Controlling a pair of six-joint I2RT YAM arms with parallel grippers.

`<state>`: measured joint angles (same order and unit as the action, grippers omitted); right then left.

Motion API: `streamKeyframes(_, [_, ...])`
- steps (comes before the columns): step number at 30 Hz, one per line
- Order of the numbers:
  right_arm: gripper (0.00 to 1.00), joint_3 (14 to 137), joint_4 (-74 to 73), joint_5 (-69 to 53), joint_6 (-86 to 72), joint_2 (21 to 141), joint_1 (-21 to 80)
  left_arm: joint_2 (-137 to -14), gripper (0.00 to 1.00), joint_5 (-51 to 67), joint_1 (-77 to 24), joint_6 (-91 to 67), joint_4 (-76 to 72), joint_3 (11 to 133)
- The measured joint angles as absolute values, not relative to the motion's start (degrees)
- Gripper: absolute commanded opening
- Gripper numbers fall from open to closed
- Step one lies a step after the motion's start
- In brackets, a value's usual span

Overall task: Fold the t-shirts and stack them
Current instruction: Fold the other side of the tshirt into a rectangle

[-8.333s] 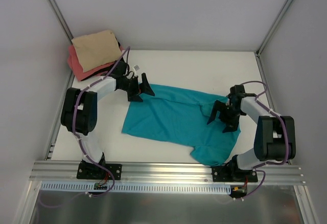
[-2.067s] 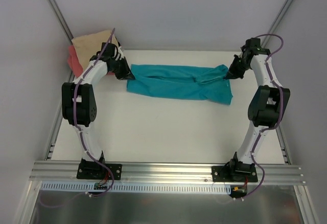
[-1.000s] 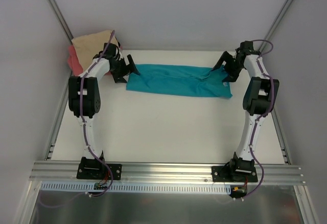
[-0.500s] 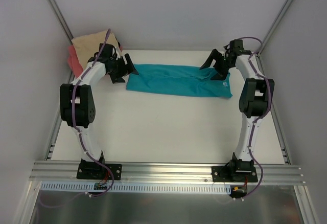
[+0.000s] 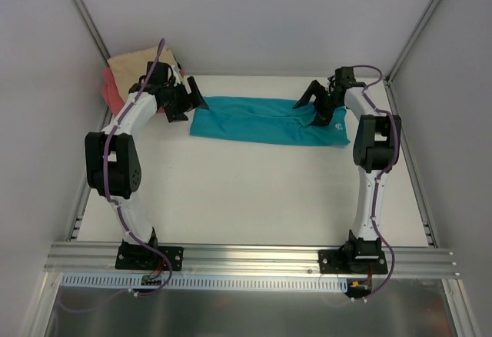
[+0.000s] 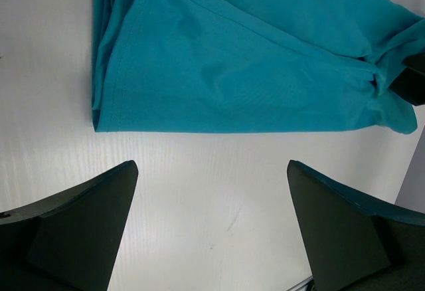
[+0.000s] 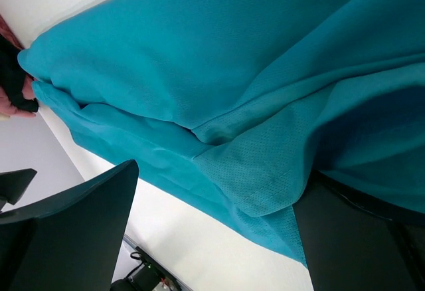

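Lying as a long narrow band across the far side of the tabletop (image 5: 246, 198), the teal tee (image 5: 261, 120) is folded lengthwise, w/ a fairly square left end and a bunched, puckered right end. Tan tee (image 5: 142, 64) sits folded on top of the coral tee (image 5: 113, 95) in the far left corner, near the band's left end. Left hand (image 5: 187, 100) hangs at that left end, fingers spread as wide as they go, nothing in them. Its wrist view shows bare tabletop btwn the fingertips and the cloth's edge just beyond them, not touching. Right hand (image 5: 311, 106) is over the right end, also fully spread and holding nothing. Its wrist view is filled w/ teal folds, and I can't tell if the fingers touch cloth. Handling, my read: thin soft cotton, light, no stiffness, so it'll sag and drag wherever it isn't supported, and layers may slide apart if only the top one gets pinched. Best hold is prob. the two corners of one short end, pinching thru all layers, one hand per corner, then carrying that end over toward the other. Right end looks messy, so smoothing it first may help. Main risk: catching a single layer and undoing the fold.
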<state>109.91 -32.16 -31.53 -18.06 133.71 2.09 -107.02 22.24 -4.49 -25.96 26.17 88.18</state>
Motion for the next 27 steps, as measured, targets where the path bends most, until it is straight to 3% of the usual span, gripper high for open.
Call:
streamKeyframes(8, [0.99, 111.22, -29.28, -32.27, -20.53, 134.39, 2.09, -107.02, 0.99, 22.76, -4.49, -25.93, 26.22, 88.20])
streamKeyframes(18, [1.00, 127.15, -24.47, -32.64, -25.67, 143.11, 1.96, -107.02, 0.99, 23.55, -4.49, -25.91, 26.24, 88.18])
streamKeyframes(27, [1.00, 128.38, -19.42, -33.15, -30.30, 144.42, -0.86, -107.53, 0.99, 24.05, -4.49, -25.98, 26.04, 88.18])
